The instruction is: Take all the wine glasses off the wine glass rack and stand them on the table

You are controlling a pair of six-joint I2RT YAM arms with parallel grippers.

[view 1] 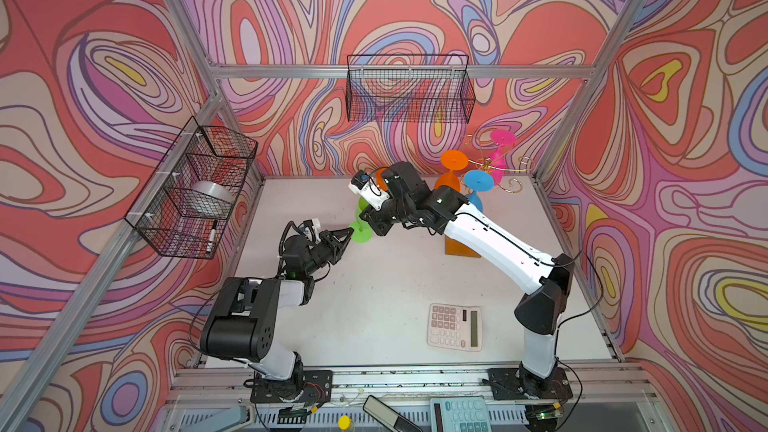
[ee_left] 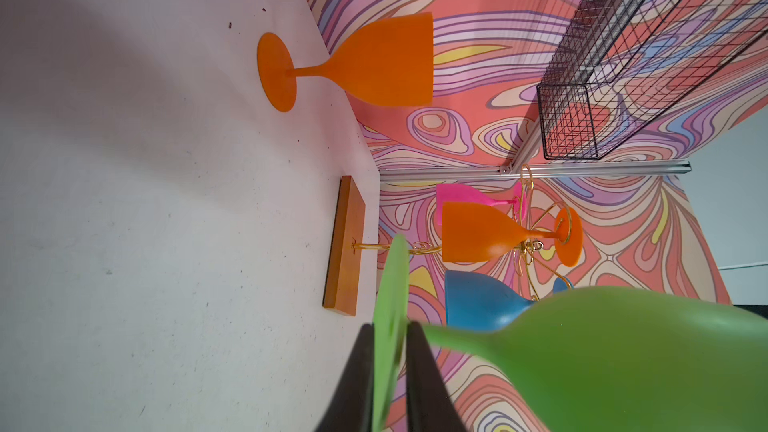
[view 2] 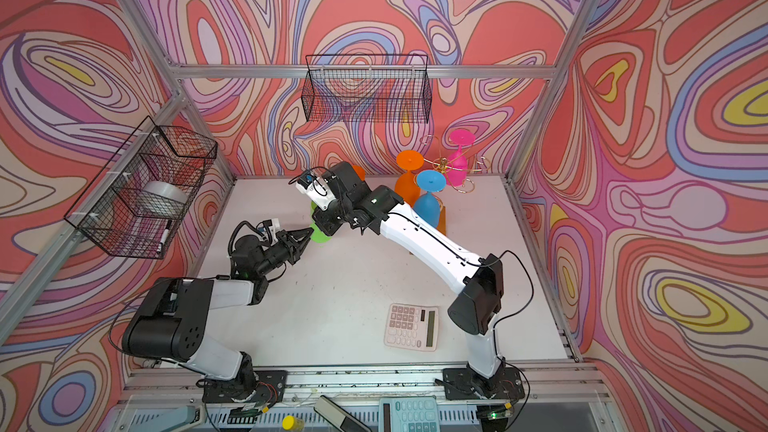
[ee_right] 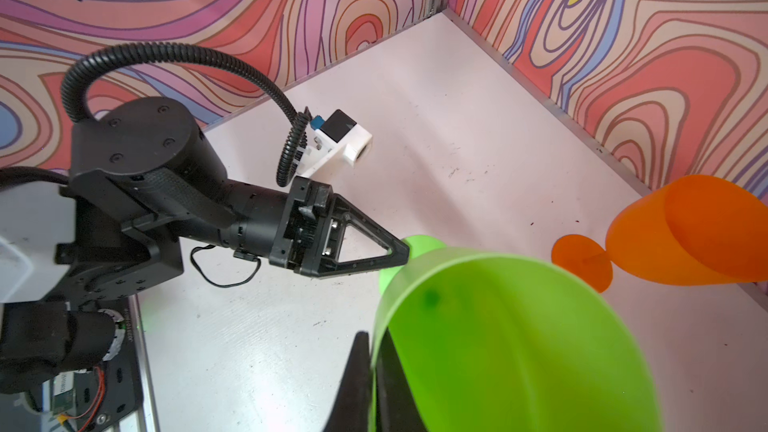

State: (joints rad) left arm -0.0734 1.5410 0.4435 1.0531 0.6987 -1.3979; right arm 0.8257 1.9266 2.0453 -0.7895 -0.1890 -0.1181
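Observation:
A green wine glass [view 1: 360, 218] [view 2: 321, 233] is upright over the table, left of middle. My right gripper [ee_right: 372, 336] is shut on the rim of its bowl [ee_right: 519, 347]. My left gripper [ee_left: 388, 328] [view 1: 351, 232] stands slightly open, one finger on each side of the glass's flat foot [ee_left: 390, 284]. The foot is clear of the table. The wine glass rack [view 1: 486, 166] [ee_left: 345, 243], gold wire on an amber base, stands at the back right. An orange [view 1: 453, 160], a blue [view 1: 478, 180] and a pink [view 1: 500, 139] glass hang from it upside down.
Another orange glass [ee_left: 386, 60] [ee_right: 685, 230] stands on the table near the back wall, behind my right wrist. A calculator [view 1: 455, 326] lies at the front right. Black mesh baskets hang on the back wall [view 1: 409, 89] and the left wall [view 1: 195, 189].

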